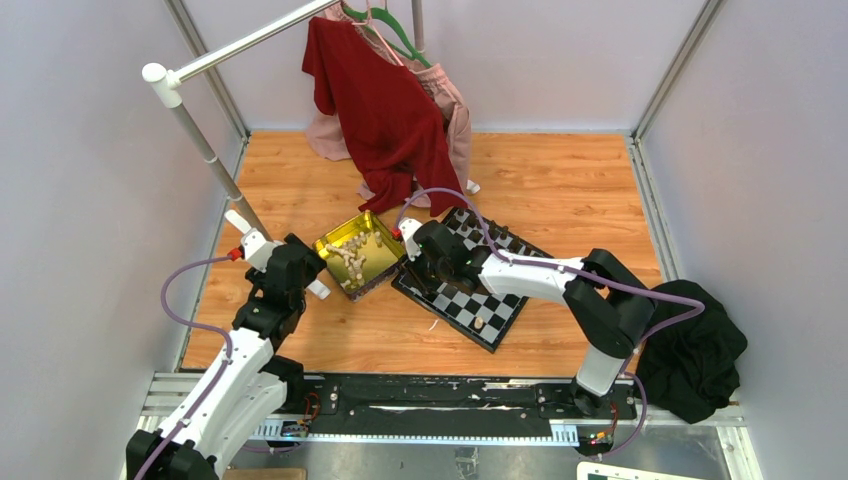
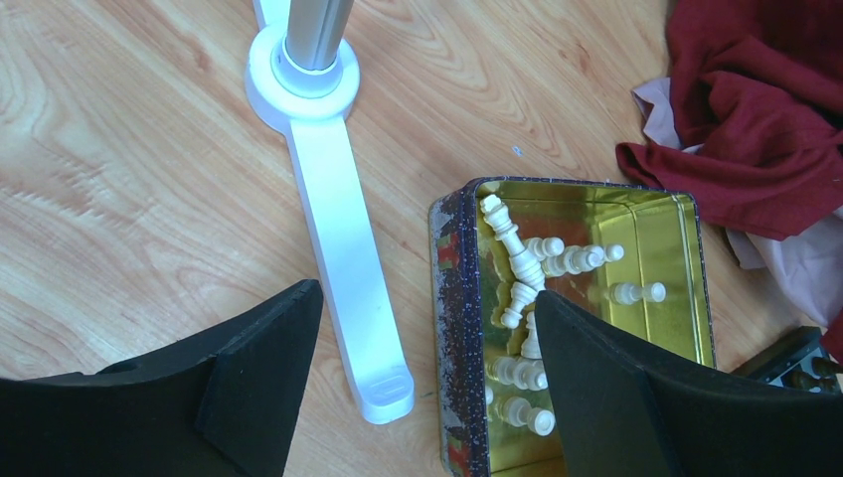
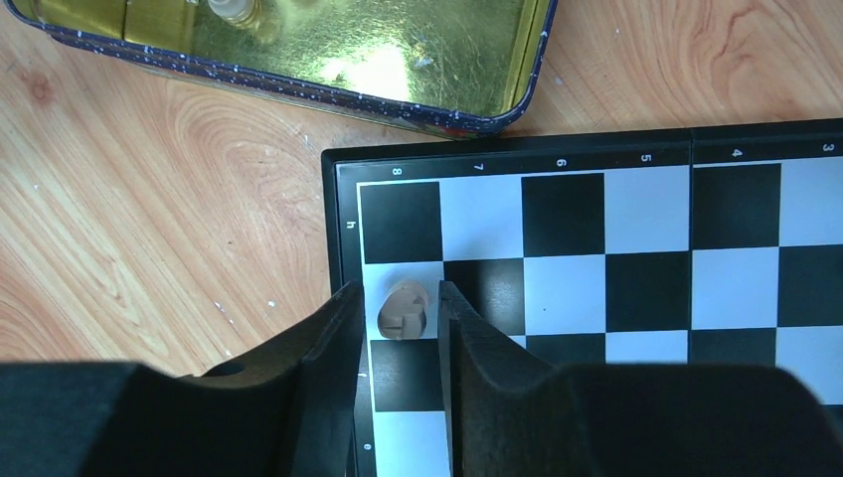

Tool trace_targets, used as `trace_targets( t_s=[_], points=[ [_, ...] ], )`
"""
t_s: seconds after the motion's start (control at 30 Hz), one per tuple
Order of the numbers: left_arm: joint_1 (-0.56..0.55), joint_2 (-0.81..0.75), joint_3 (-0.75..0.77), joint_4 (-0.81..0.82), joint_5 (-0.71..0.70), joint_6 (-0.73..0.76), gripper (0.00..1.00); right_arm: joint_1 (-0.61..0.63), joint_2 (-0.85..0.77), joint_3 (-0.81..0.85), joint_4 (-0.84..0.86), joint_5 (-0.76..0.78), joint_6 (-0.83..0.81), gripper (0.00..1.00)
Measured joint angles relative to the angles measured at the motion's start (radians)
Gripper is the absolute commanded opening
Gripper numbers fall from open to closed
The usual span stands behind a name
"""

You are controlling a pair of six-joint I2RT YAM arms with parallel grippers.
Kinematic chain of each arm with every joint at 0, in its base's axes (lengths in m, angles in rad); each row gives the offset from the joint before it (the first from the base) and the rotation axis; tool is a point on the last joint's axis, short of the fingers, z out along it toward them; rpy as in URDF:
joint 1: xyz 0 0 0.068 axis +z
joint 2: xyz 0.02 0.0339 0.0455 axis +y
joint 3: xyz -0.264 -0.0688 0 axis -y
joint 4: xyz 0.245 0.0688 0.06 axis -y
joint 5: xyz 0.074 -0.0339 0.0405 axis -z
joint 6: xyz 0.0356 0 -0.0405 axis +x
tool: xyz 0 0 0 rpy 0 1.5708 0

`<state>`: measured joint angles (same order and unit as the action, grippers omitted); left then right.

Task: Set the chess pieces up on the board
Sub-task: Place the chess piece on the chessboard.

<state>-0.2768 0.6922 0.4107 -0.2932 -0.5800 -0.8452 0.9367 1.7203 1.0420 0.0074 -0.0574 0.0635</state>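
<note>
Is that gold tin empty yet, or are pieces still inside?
Not empty. The tin holds several cream chess pieces, lying tipped on its gold floor.

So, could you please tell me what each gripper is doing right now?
Left gripper: open, holding nothing.
Right gripper: slightly open around a chess piece on the board.

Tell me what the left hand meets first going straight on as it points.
Most likely the gold tin: the open left hand straddles its wall, one finger over the cream chess pieces inside, the other over the table past the white rack foot. Depth is unclear.
</note>
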Motion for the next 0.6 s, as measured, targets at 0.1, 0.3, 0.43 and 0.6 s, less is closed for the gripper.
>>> trace_targets(
  t_s=[0.1,0.3,0.43,0.6],
  points=[
    [0.0,0.0,0.0,0.0,0.0,0.0,0.84,0.0,0.0,0.0,0.0,0.0,0.0,0.44],
    [0.0,-0.001,0.0,0.0,0.0,0.001,0.85,0.008,0.0,0.014,-0.019,0.0,-0.001,0.45],
    [0.0,-0.006,0.0,0.0,0.0,0.001,0.85,0.013,-0.001,0.031,-0.03,0.0,-0.003,0.45],
    [0.0,-0.021,0.0,0.0,0.0,0.004,0.86,0.019,-0.003,0.049,-0.04,0.006,-0.008,0.45]
  ],
)
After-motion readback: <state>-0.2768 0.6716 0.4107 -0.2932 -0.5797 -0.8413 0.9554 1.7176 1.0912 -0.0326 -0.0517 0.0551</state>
